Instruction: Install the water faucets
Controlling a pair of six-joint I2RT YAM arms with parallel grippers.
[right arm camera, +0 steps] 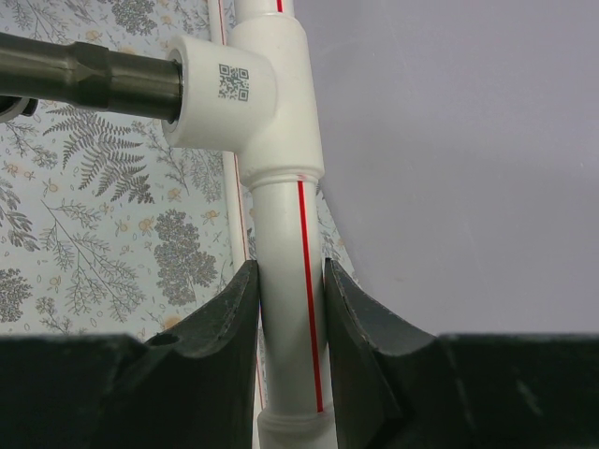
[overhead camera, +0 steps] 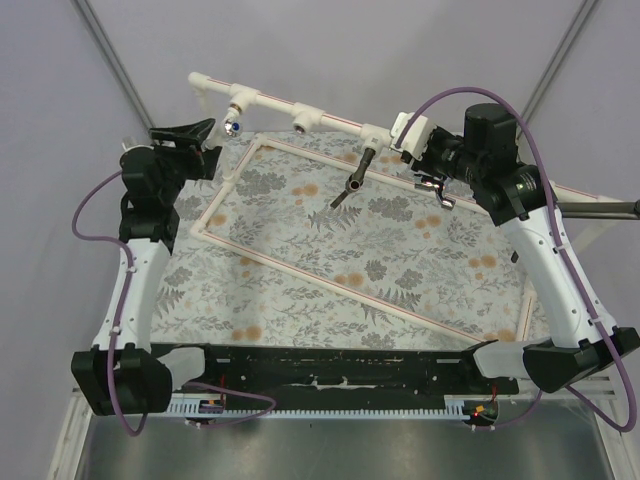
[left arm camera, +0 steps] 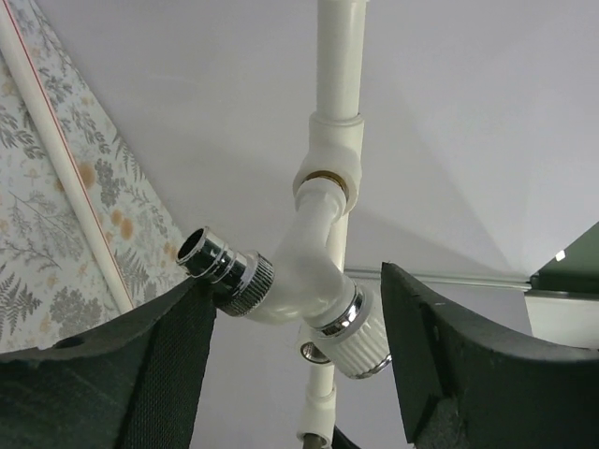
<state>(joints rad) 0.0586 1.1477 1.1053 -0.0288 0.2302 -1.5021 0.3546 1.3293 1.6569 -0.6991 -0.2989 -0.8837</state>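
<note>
Left gripper, at the far left of the pipe, has its fingers spread. The white faucet sits between them: the chrome spout is just beside the left finger and the round knob is just beside the right one. I cannot tell whether either finger touches it. Beyond the fingertips, the faucet's stem goes into the left tee, with a brass ring showing at the joint.

Further right along the pipe, the middle tee looks unfilled. Next comes the right tee, where the metal faucet is plugged in and reaches out over the floral mat.

Right gripper is pressed onto the pipe just below that tee, one finger on each side.

This looks like the tightening stage for the white faucet, with the right arm bracing the frame. The next move probably calls for the left fingers to close on the faucet body and twist squarely about the thread.
</note>
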